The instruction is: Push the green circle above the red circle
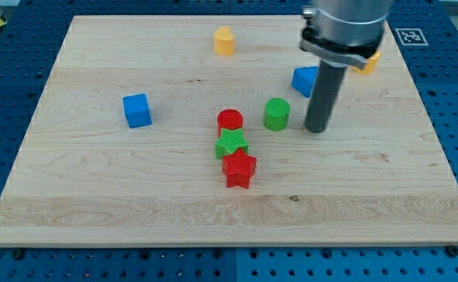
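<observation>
A blue perforated metal bench (pixel 9 94) fills the background, and on it lies a large pale wooden board (pixel 135 196) that takes up nearly the whole view and carries every block. The biggest thing above it is the grey and black arm housing (pixel 346 27) at the view's top right, from which the straight dark rod (pixel 322 94) drops to the wood; my tip (pixel 316 130) rests on the board just to the view's right of the green circle block (pixel 276 113), near it but with a narrow strip of wood between them. There is no gripper here, only the bare rod, so nothing is grasped or clenched. The green circle block stands to the view's right of the red circle block (pixel 229 121) and very slightly higher, the two apart. Below the red circle block a green star block (pixel 231 144) touches it, and a red star block (pixel 239 168) touches the green star in turn, making a tight column. A blue cube block (pixel 137 110) sits alone toward the view's left. A blue block (pixel 304 80), partly hidden behind the rod, lies above my tip, and an orange block (pixel 368 63) peeks out near the board's right edge under the arm housing. A yellow block (pixel 225 40) stands close to the board's top edge. The lower band of wood and the stretch between the blue cube and the red circle offer open room.
</observation>
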Robot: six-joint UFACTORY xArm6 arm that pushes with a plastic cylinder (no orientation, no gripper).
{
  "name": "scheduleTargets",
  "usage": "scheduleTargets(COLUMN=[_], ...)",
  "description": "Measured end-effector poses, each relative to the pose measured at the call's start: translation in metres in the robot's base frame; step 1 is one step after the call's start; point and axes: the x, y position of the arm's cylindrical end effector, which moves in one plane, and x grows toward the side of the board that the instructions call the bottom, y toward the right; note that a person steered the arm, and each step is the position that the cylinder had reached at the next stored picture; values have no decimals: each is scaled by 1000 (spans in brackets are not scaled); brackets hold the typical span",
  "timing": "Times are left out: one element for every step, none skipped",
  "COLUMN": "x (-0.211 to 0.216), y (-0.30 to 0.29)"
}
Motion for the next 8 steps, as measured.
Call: scheduleTargets(x=[-3, -6, -9, -13, -18, -22, -17, 9], y=[10, 10, 0, -17, -17, -17, -32, -11])
